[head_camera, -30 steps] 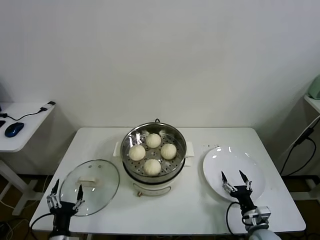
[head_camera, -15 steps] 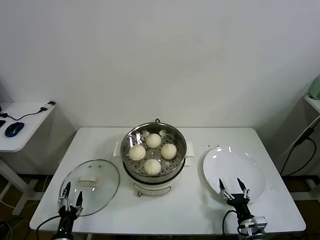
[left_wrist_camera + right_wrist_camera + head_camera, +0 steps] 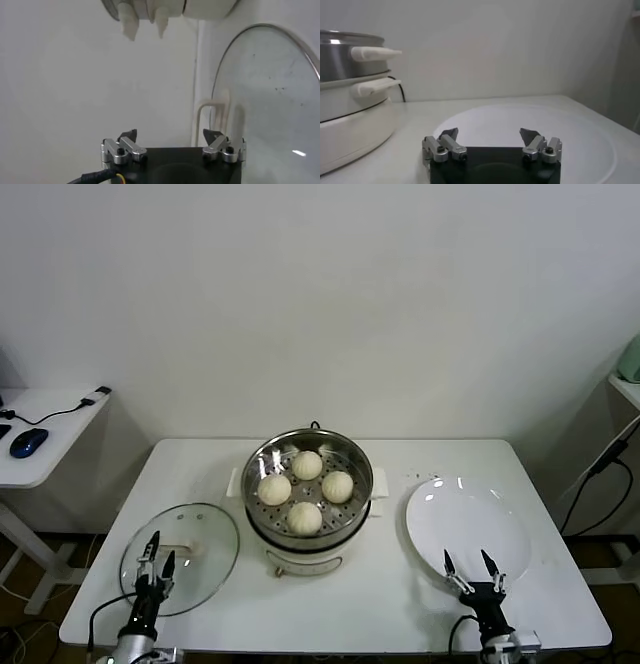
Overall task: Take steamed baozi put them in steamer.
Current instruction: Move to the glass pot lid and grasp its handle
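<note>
Already all four baozi point(image 3: 306, 490) sit on the perforated tray inside the steamer point(image 3: 307, 489) at the middle of the bench point(image 3: 400, 604), well apart from both hands. Left hand point(image 3: 155, 556), fingers apart and empty, hovers low over the near edge of the glass lid point(image 3: 180, 557). Right hand point(image 3: 472, 570), fingers likewise spread and empty, hangs at the near rim of the bare white plate point(image 3: 467, 529).
</note>
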